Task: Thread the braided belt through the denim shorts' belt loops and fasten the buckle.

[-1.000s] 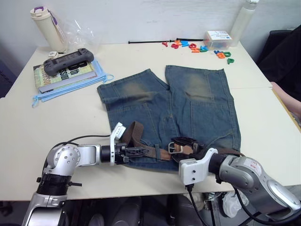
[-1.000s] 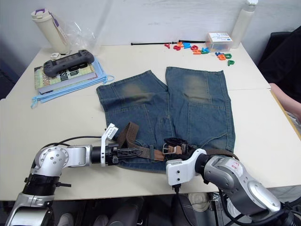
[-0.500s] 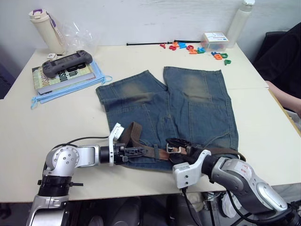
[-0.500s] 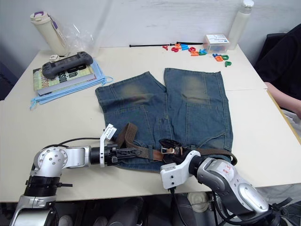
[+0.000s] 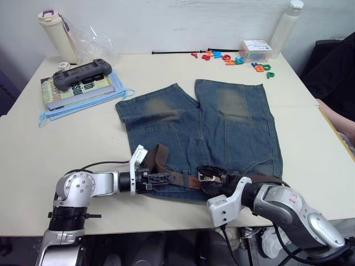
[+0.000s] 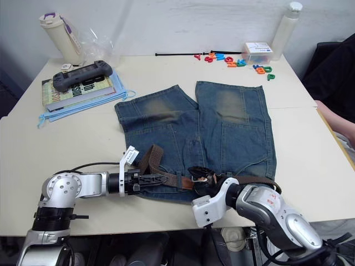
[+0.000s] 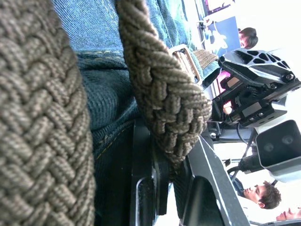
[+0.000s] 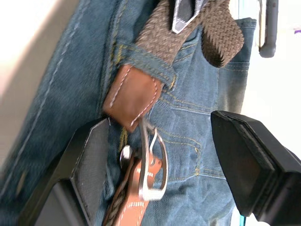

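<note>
A cream-coloured surface (image 5: 310, 127) stands against a pale wall, with a handheld game controller (image 5: 82, 73) on a book at the far left, a tall tumbler (image 5: 54, 34) behind it and coloured plastic letters (image 5: 233, 58) scattered at the far edge. The denim shorts (image 5: 213, 130) lie flat in the middle, legs pointing away, waistband along the near edge. The braided belt (image 5: 166, 176) runs along that waistband, and a spare length of it humps up in a loop near the left hip. The left claw (image 5: 158, 179) is closed on the braid there — its wrist view shows the woven strap pinched between the black fingers. The right claw (image 6: 201, 178) hovers over the middle of the waistband with its fingers spread wide and nothing gripped between them; its wrist view shows the buckle (image 8: 151, 162) lying on the denim between the open fingers, the tan leather end having just passed under one of the belt loops (image 8: 143, 62). Judging by this, the threading seems largely done on the left half and the fastening step is in hand. The next move probably calls for the right claw to close on the buckle or the leather tab beside it — a small, flat target — while the left feeds slack without dragging the belt back out of its loop.
</note>
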### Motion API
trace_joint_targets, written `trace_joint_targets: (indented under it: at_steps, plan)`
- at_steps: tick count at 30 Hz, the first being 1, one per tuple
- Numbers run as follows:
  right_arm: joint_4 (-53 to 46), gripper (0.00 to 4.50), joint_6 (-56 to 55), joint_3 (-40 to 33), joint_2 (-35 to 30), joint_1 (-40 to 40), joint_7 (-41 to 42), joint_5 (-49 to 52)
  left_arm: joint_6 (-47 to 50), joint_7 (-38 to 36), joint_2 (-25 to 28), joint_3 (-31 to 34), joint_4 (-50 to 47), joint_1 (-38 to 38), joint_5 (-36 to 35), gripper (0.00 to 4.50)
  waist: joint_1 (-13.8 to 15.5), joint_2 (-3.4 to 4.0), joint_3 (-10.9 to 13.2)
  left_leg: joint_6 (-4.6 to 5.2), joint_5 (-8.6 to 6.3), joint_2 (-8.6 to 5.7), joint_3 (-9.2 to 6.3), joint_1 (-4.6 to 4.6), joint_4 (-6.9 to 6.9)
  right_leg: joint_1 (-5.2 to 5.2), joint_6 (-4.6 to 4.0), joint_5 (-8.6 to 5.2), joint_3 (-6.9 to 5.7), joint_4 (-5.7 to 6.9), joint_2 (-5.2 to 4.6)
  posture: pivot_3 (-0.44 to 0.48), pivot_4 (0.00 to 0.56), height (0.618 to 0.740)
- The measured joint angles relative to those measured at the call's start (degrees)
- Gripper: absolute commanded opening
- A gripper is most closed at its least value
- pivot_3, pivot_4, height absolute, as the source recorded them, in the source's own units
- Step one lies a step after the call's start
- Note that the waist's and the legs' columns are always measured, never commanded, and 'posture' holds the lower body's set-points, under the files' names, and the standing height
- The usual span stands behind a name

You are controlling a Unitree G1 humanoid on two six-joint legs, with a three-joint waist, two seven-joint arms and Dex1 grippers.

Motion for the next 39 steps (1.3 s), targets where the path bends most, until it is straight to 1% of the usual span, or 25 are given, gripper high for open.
trace_joint_targets:
  at_steps: [8, 12, 17, 20, 21, 24, 25, 26, 27, 29, 30, 35, 37, 38, 39]
  plan:
    - [0.65, 3.69, -2.52, -0.05, 0.23, 0.06, 1.03, -1.83, 0.97, -0.30, -0.32, 0.29, 0.00, -0.21, 0.82, 0.00, -0.05, -0.04, -0.04, 0.00, 0.00, 0.01, -0.01, 0.02, 0.00, 0.02, 0.00, 0.00, -0.01, 0.01, 0.00, 0.000, 0.150, 0.659]
    - [1.33, 3.69, -3.14, 1.27, 1.76, -1.43, 1.69, -3.88, 1.49, -0.33, -0.59, 0.68, 0.03, -0.50, 1.57, 0.00, -0.15, -0.13, -0.13, -0.01, 0.00, 0.02, -0.01, 0.11, 0.00, 0.09, 0.00, 0.00, -0.01, 0.03, 0.01, 0.000, 0.150, 0.659]
    - [3.73, 3.69, -3.06, 2.46, 5.25, -3.85, 2.33, -5.35, 2.18, -0.32, -1.04, 1.31, 0.03, -0.55, 1.98, 0.00, -0.40, -0.23, -0.19, -0.07, -0.03, 0.08, 0.00, 0.44, -0.03, 0.34, -0.04, -0.02, 0.02, 0.07, 0.08, 0.000, 0.150, 0.659]
    - [4.39, 3.69, -2.93, 2.61, 5.80, -4.30, 2.35, -5.64, 2.35, -0.31, -1.28, 1.56, 0.03, -0.55, 2.02, 0.00, -0.40, -0.23, -0.19, -0.10, -0.05, 0.10, 0.00, 0.49, -0.03, 0.38, -0.06, -0.03, 0.01, 0.09, 0.10, 0.000, 0.150, 0.659]
    - [4.42, 3.47, -2.92, 2.62, 5.81, -4.31, 2.36, -5.64, 2.38, -0.31, -1.32, 1.59, 0.04, -0.55, 2.03, 0.00, -0.39, -0.23, -0.19, -0.10, -0.05, 0.10, 0.01, 0.49, -0.04, 0.38, -0.06, -0.03, 0.01, 0.09, 0.10, 0.000, 0.150, 0.659]
    - [4.36, 2.55, -2.89, 2.50, 5.76, -3.50, 2.83, -5.64, 2.77, -0.28, -1.71, 1.70, 0.04, -0.65, 2.06, 0.00, -0.37, -0.24, -0.20, -0.12, -0.06, 0.11, 0.01, 0.49, -0.03, 0.37, -0.07, -0.04, 0.02, 0.09, 0.11, 0.000, 0.150, 0.659]
    - [4.39, 1.96, -2.89, 2.39, 5.65, -3.00, 2.90, -5.67, 2.95, -0.19, -1.83, 1.74, 0.04, -0.69, 2.08, 0.00, -0.29, -0.24, -0.19, -0.12, -0.07, 0.10, 0.00, 0.48, -0.03, 0.37, -0.08, -0.04, 0.02, 0.08, 0.12, 0.000, 0.150, 0.659]
    - [4.51, 1.59, -2.87, 2.34, 5.57, -2.55, 2.98, -5.74, 3.18, -0.15, -1.89, 1.90, 0.04, -0.71, 2.09, 0.00, -0.27, -0.24, -0.19, -0.12, -0.08, 0.11, 0.01, 0.47, -0.03, 0.35, -0.08, -0.04, 0.03, 0.08, 0.13, 0.000, 0.150, 0.659]
    - [4.54, 1.02, -2.91, 2.20, 5.45, -2.29, 3.01, -5.76, 3.30, -0.11, -1.95, 2.05, 0.04, -0.78, 2.13, 0.00, -0.27, -0.24, -0.19, -0.12, -0.08, 0.11, 0.01, 0.46, -0.03, 0.34, -0.08, -0.05, 0.03, 0.09, 0.13, 0.000, 0.150, 0.659]
    - [4.49, 0.30, -3.52, 2.01, 5.05, -1.27, 3.13, -5.79, 3.56, -0.04, -2.06, 2.20, 0.04, -0.86, 2.24, 0.00, -0.26, -0.23, -0.19, -0.13, -0.09, 0.12, 0.01, 0.44, -0.04, 0.32, -0.08, -0.05, 0.03, 0.09, 0.14, 0.000, 0.150, 0.659]
    - [4.23, 0.10, -3.69, 1.69, 4.97, -0.85, 3.12, -5.79, 3.70, -0.02, -2.15, 2.24, 0.04, -0.87, 2.30, 0.00, -0.24, -0.23, -0.19, -0.15, -0.09, 0.13, 0.01, 0.45, -0.04, 0.32, -0.09, -0.05, 0.03, 0.09, 0.15, 0.000, 0.150, 0.659]
    - [4.13, 0.10, -4.39, 1.18, 4.97, -0.38, 3.11, -5.96, 3.74, -0.25, -2.41, 2.03, 0.03, -1.05, 3.24, 0.00, -0.14, -0.23, -0.19, -0.15, -0.10, 0.13, 0.01, 0.44, -0.03, 0.33, -0.09, -0.05, 0.03, 0.08, 0.15, 0.000, 0.150, 0.659]
    - [4.13, 0.00, -4.40, 1.09, 4.98, -0.29, 3.11, -6.02, 2.56, -1.37, -1.86, 0.92, -0.37, -1.03, 4.14, 0.95, -0.10, -0.23, -0.19, -0.15, -0.10, 0.13, 0.01, 0.44, -0.03, 0.33, -0.09, -0.05, 0.03, 0.08, 0.15, 0.000, 0.150, 0.659]
    - [4.13, 0.00, -4.39, 1.06, 5.04, -0.24, 3.09, -6.02, 0.87, -2.45, -1.09, -0.33, -1.36, -0.73, 5.07, 1.15, -0.10, -0.23, -0.19, -0.16, -0.10, 0.14, 0.02, 0.44, -0.03, 0.33, -0.09, -0.05, 0.03, 0.08, 0.15, 0.000, 0.150, 0.659]
    - [4.13, 0.00, -4.37, 0.96, 5.13, -0.07, 3.02, -6.02, -0.87, -3.74, -0.24, -1.62, -3.00, -0.24, 6.18, 1.48, -0.10, -0.23, -0.19, -0.17, -0.11, 0.15, 0.01, 0.43, -0.03, 0.33, -0.09, -0.05, 0.03, 0.07, 0.15, 0.000, 0.150, 0.659]
